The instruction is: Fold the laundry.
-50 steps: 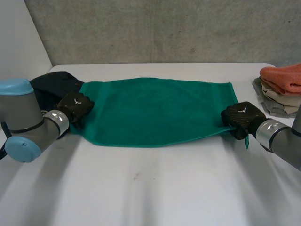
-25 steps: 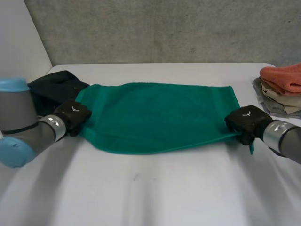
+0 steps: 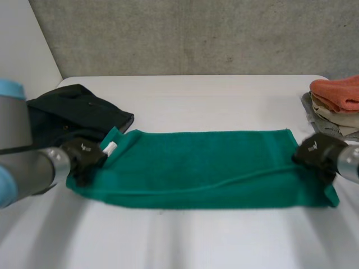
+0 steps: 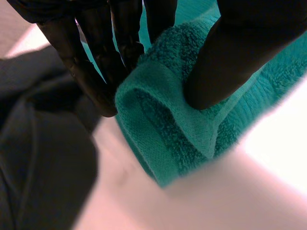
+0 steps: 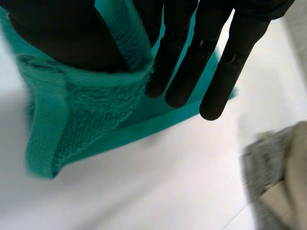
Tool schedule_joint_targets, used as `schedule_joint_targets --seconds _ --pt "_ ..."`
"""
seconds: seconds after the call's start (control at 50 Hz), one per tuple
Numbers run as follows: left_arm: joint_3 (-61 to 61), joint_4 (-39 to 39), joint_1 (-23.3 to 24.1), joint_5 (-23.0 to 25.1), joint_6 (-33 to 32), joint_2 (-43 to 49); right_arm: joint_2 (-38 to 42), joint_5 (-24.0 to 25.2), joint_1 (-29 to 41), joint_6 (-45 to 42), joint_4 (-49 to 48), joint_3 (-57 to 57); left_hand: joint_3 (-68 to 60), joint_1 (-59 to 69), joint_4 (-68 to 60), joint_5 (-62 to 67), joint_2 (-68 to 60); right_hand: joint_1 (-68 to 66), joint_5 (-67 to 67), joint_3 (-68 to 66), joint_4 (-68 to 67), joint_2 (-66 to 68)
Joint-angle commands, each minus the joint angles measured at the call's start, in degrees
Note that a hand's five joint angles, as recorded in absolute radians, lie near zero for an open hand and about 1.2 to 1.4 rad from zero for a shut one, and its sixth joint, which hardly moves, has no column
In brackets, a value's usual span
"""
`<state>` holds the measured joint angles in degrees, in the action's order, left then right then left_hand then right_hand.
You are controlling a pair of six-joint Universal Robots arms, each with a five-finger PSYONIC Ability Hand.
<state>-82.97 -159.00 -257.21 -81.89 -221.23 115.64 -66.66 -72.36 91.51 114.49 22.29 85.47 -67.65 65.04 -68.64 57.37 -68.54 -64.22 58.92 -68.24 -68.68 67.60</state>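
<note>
Your left hand [image 3: 83, 158] pinches the left end of the green towel [image 3: 207, 168]. In the left wrist view the thumb [image 4: 240, 52] presses a doubled-over edge of the towel [image 4: 163, 129] against the fingers [image 4: 96, 62], so that hand is grasping cloth. A small white tag [image 3: 109, 148] shows on the towel just beside the hand.

Behind the left hand you have a dark garment [image 3: 73, 112] lying crumpled on the white table [image 3: 196, 241]. Its near edge touches the towel's left corner.

The towel lies stretched in a long band across the middle of the table, reaching from one hand to the other. A shallow ridge runs along its length.

Your right hand [image 3: 315, 152] holds the towel's right end. In the right wrist view the towel [image 5: 81, 110] is caught between the thumb and the straight fingers [image 5: 235, 57], so this hand is grasping it too.

Past the right hand, at the table's far right edge, you can see a stack of folded laundry [image 3: 336, 103], orange on top of beige and grey, apart from the towel.
</note>
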Motion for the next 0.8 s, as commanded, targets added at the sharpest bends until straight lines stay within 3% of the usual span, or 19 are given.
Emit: schedule_joint_targets --seconds 0.02,0.16,0.24,0.32,0.36,0.42,0.54,0.8 --pt "16.40 -1.49 3.82 -6.34 10.02 8.80 9.42 -0.50 3.58 9.95 -11.37 -10.57 -12.35 14.96 -11.36 12.63 -11.46 -15.78 11.08 -11.76 -11.32 12.40" --pt "30.47 -1.67 5.75 -9.16 10.74 14.79 15.06 -0.76 4.64 11.80 -19.55 -19.54 -12.35 14.96 -11.36 12.63 -11.46 -15.78 11.08 -11.76 -11.32 12.40" --pt "47.75 -5.78 6.90 -9.34 10.29 13.75 15.68 -4.44 6.22 14.08 -27.98 -32.01 -12.35 14.96 -11.36 12.63 -11.46 -15.78 11.08 -11.76 -11.32 12.40" --pt "56.66 -14.02 6.02 -10.65 16.68 9.10 12.27 -10.68 6.32 23.19 -37.46 -42.65 -12.35 14.96 -11.36 12.63 -11.46 -15.78 11.08 -11.76 -11.32 12.40" --pt "58.09 -17.65 5.49 -10.92 20.12 7.68 10.15 -10.52 6.14 26.47 -39.77 -43.02 -12.35 14.96 -11.36 12.63 -11.46 -15.78 11.08 -11.76 -11.32 12.40" --pt "58.71 -19.42 4.79 -11.19 24.44 6.27 6.72 -8.68 5.52 29.99 -42.15 -41.89 -12.35 14.96 -11.36 12.63 -11.46 -15.78 11.08 -11.76 -11.32 12.40" --pt "55.99 -14.51 4.79 -10.31 24.45 6.88 3.91 -5.95 5.52 30.17 -40.31 -36.26 -12.35 14.96 -11.36 12.63 -11.46 -15.78 11.08 -11.76 -11.32 12.40" --pt "34.13 -16.43 6.01 -9.08 24.53 7.76 4.25 -0.95 5.35 29.91 -35.83 -21.33 -12.35 14.96 -11.36 12.63 -11.46 -15.78 11.08 -11.76 -11.32 12.40"
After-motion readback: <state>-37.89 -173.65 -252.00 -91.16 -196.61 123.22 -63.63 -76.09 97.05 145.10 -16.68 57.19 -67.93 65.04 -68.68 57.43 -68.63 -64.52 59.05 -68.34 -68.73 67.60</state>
